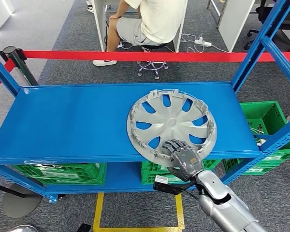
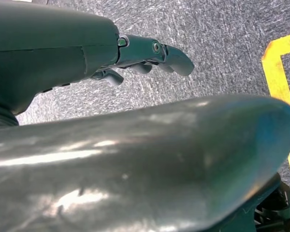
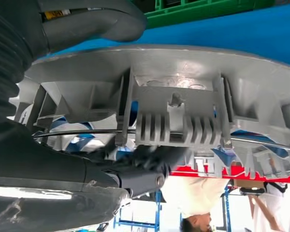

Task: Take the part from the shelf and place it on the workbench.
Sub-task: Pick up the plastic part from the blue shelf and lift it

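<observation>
right robot hand [image 1: 182, 157] clamped on near rim of hubcap [image 1: 171, 123], lying on blue shelf [image 1: 63, 121] right of centre | left robot hand [image 2: 151, 53] empty, fingers apart | risk: thin rim grip, hubcap may tilt, slip or snag shelf edge on lift

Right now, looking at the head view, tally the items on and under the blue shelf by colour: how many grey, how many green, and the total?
Grey: 1, the wheel cover on the blue shelf
Green: 4, the crates under and beside the shelf
Total: 5
</observation>
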